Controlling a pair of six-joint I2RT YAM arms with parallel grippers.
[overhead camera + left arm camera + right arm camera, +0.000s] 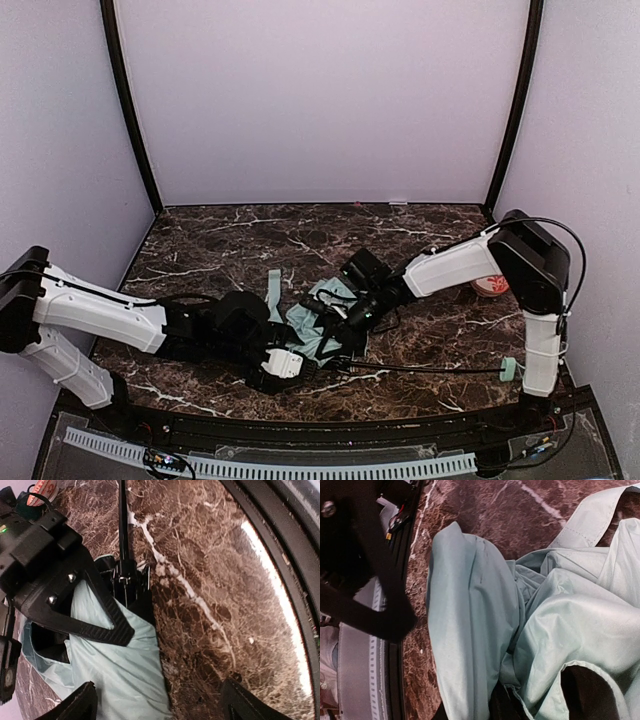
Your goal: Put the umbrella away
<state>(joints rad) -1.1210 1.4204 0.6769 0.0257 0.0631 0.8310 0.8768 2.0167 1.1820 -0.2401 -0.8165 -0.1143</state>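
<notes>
The umbrella [312, 322] was found collapsed on the marble table [230, 235], its mint fabric crumpled between the two arms. Its thin shaft [420, 369] was laid out toward the handle [508, 369] near the right arm's base. The right gripper [345, 320] was closed on the fabric. The left gripper [288, 363] was held wide open just beside the fabric's near edge.

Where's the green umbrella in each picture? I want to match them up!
Top external: the umbrella lies crumpled in the middle of the table, its thin shaft running right.
Left wrist: its pale fabric is at the lower left, with the shaft pointing up.
Right wrist: it fills the middle and right.
Shared landmark: the brown marble table underneath.
</notes>
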